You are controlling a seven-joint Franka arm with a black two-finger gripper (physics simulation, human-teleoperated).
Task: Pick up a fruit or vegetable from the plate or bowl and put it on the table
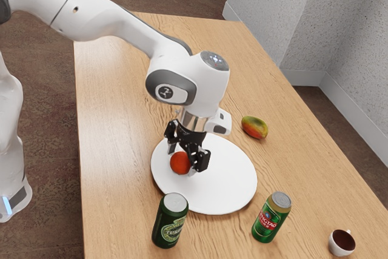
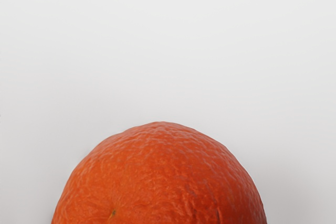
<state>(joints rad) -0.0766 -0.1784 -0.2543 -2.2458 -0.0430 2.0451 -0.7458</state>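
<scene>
My gripper (image 1: pixel 182 159) is low over the white plate (image 1: pixel 233 177) in the exterior view, its fingers wide apart. Between and just below them rests a red-orange fruit (image 1: pixel 179 164), an orange by its pitted skin, near the plate's left part. One finger is close by the fruit's right side, the other by its upper left; a grip from two sides is not visible. In the wrist view the orange (image 2: pixel 160 182) looms large against the white plate (image 2: pixel 157 45).
A mango (image 1: pixel 254 127) lies on the wooden table (image 1: pixel 115 144) beyond the plate. Near the plate stand a dark green can (image 1: pixel 170 222) and a green and gold can (image 1: pixel 270 219). Toward the exterior view's lower right is a small cup (image 1: pixel 342 244).
</scene>
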